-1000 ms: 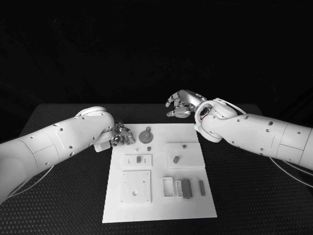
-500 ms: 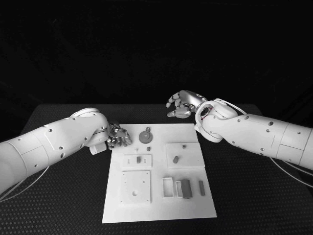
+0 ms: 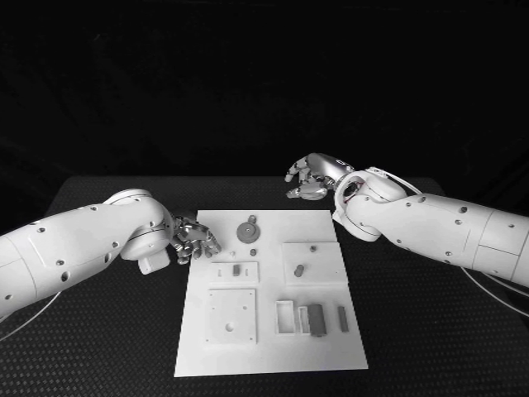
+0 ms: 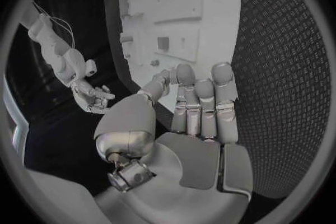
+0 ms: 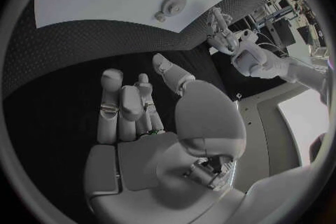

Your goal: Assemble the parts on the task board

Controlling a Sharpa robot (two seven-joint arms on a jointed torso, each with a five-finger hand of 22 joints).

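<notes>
The white task board (image 3: 270, 339) lies in the middle of the black table. Grey parts sit on it: a round piece (image 3: 249, 229) near the far edge, a small peg (image 3: 298, 268) on a raised square, and two bars (image 3: 316, 316) beside the open trays near the front. My left hand (image 3: 196, 238) hovers at the board's far left edge, fingers bent and side by side (image 4: 199, 103), holding nothing. My right hand (image 3: 312, 176) hangs beyond the board's far edge with loosely bent fingers (image 5: 122, 101), holding nothing. The round piece (image 5: 170, 7) also shows in the right wrist view.
A square block with a hole (image 3: 230, 315) stands at the board's front left. Another small plate with a peg (image 3: 234, 270) lies behind it. Black textured table (image 3: 110, 331) stretches on both sides of the board.
My left hand has risen a little, staying at the board's left edge near the far left corner. The right hand has barely moved.
</notes>
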